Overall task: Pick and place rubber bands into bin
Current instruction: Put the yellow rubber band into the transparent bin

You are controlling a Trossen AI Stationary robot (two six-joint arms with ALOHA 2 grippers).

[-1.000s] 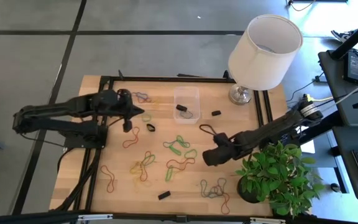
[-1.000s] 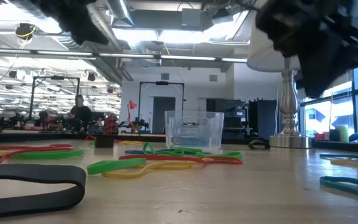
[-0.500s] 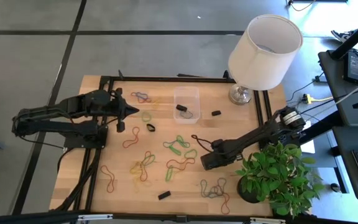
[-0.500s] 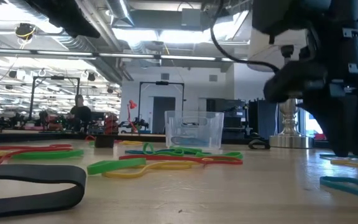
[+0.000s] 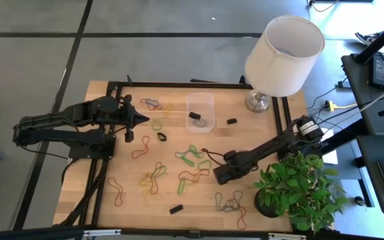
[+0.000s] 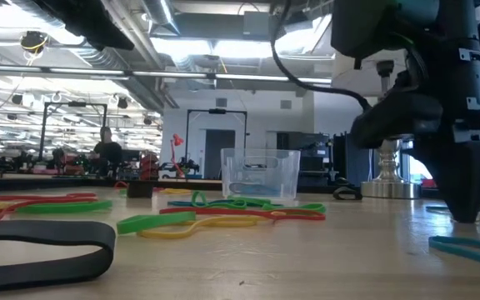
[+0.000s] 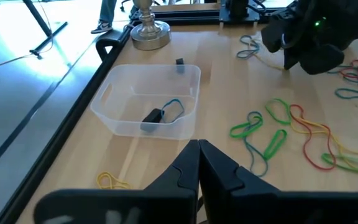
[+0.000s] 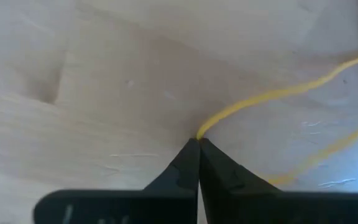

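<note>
Right gripper [image 8: 197, 142] clenched on a yellow band [image 8: 272, 94] at the tabletop, arm slanting down from the high view's right edge to lower centre. Left gripper [image 7: 197, 144] pinched shut, empty, raised at centre left. Bin [image 5: 200, 111] at upper centre; bands [image 5: 153, 175] scattered across the middle.

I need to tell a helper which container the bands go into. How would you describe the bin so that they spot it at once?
Start at the big white lampshade over the table's far right corner. Just to its left on the wooden table sits the bin, a small clear plastic rectangular tub with rounded corners. It is the only see-through container there, and it already holds a band and a small black block.
</note>
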